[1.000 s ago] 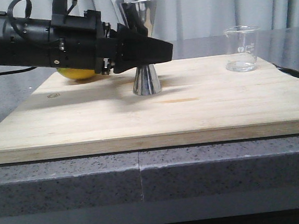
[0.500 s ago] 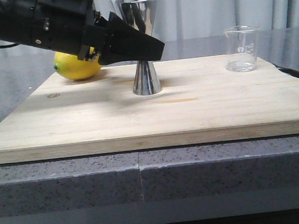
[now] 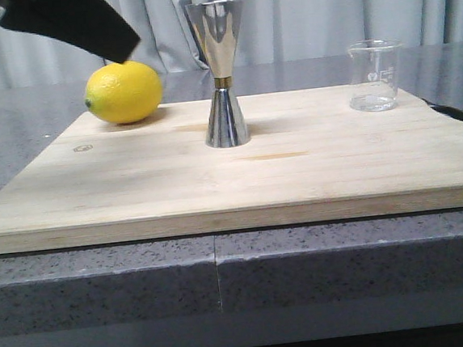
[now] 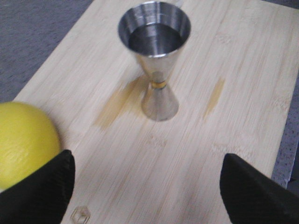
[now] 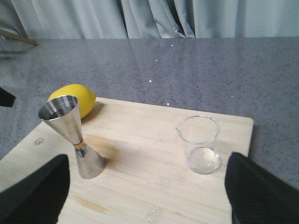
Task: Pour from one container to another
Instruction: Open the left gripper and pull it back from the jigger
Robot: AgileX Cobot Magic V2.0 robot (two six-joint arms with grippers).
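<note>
The steel jigger [image 3: 221, 77] stands upright in the middle of the wooden board [image 3: 231, 173], free of both grippers. Seen from the left wrist, the jigger [image 4: 156, 70] has a flat shine inside its upper cup; I cannot tell if it is liquid. The clear glass beaker [image 3: 375, 76] stands upright at the board's far right and looks empty in the right wrist view [image 5: 201, 144]. My left gripper [image 4: 147, 161] is open, high and to the left of the jigger; one finger [image 3: 89, 28] shows at the top left. My right gripper [image 5: 147, 161] is open above the board's near side, holding nothing.
A yellow lemon [image 3: 125, 92] lies on the board's far left corner, left of the jigger. The board rests on a grey speckled counter [image 3: 224, 271]. Grey curtains [image 3: 307, 13] hang behind.
My left arm has risen and drawn back to the upper left, away from the jigger's waist, uncovering the lemon. Jigger and beaker have not moved.
</note>
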